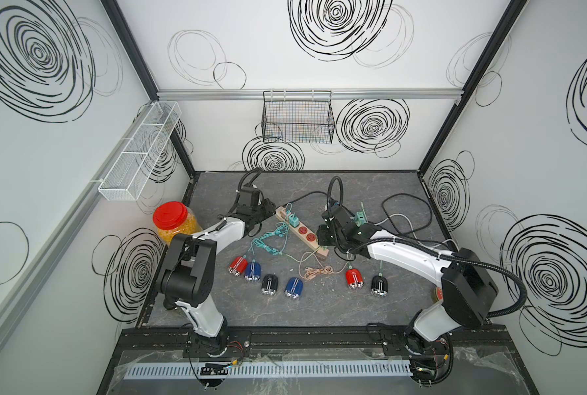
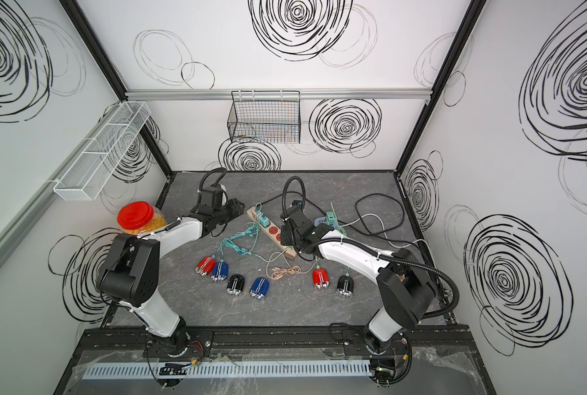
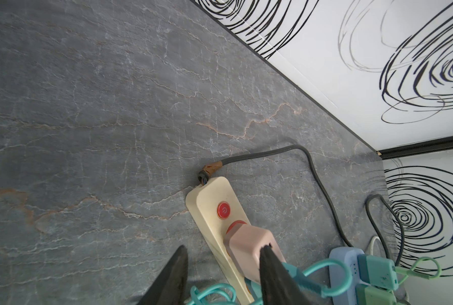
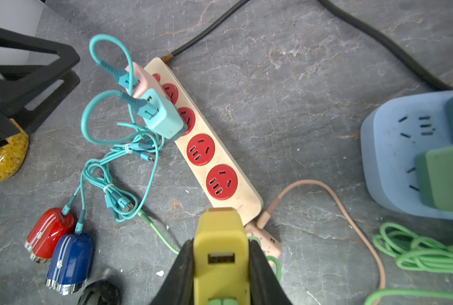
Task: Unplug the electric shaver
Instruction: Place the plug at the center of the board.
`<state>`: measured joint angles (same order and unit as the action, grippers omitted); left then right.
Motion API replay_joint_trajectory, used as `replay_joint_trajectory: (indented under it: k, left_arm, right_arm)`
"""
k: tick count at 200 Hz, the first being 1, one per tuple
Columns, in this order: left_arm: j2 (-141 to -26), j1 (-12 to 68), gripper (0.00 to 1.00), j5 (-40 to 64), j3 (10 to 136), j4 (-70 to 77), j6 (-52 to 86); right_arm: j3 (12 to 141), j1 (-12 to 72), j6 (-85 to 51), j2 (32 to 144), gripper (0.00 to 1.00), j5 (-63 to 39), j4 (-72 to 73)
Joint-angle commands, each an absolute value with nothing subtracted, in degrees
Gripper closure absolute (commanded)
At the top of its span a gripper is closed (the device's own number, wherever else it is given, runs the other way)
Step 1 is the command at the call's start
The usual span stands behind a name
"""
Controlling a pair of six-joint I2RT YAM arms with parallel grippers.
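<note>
I work in a robotics lab test cell, not a home. White panels (image 1: pixel 285 51) scrawled with black spirals close in the desk (image 1: pixel 319 307) on three sides, held by black posts (image 1: pixel 131 48) and an aluminium rail (image 1: pixel 370 93) behind the desk. A black wire basket (image 1: pixel 297 118) hangs from that rail above the desk's far edge, and a white mesh tray (image 1: pixel 138 154) hangs above its left edge. At the desk's near edge, my left arm (image 1: pixel 196 270) and right arm (image 1: pixel 405 253) are bolted to a black track (image 1: pixel 302 340), with bare wiring (image 1: pixel 237 347) and a slotted cable duct (image 1: pixel 268 371) just beyond.
</note>
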<state>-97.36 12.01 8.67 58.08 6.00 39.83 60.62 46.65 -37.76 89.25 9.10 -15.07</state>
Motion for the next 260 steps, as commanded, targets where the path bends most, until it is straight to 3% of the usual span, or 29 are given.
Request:
replay_joint_trajectory:
  k: [1,36,69,148,260]
  left_arm:
    - [-94.47,12.79,0.52,7.73,56.8,5.65,38.78]
    - [-92.59,15.38,0.51,7.74,55.6,4.93,37.72]
    - [-89.91,19.6,0.45,6.93,54.08,4.64,36.91]
    - [-90.94,31.88,0.44,6.86,51.06,5.37,34.82]
    - [-95.95,36.85,0.44,5.2,48.82,7.77,34.81]
  right_arm:
    - [58.16,47.37,-41.3,86.01,0.73,9.73,-13.76]
    - [55.68,47.24,-42.18,84.0,0.73,9.94,-14.04]
    - [52.36,47.42,-44.59,80.9,0.73,9.44,-12.94]
    - [43.97,47.44,-51.69,75.23,0.73,9.65,-8.68]
    - [33.14,52.67,-63.68,64.48,0.73,5.75,-3.82]
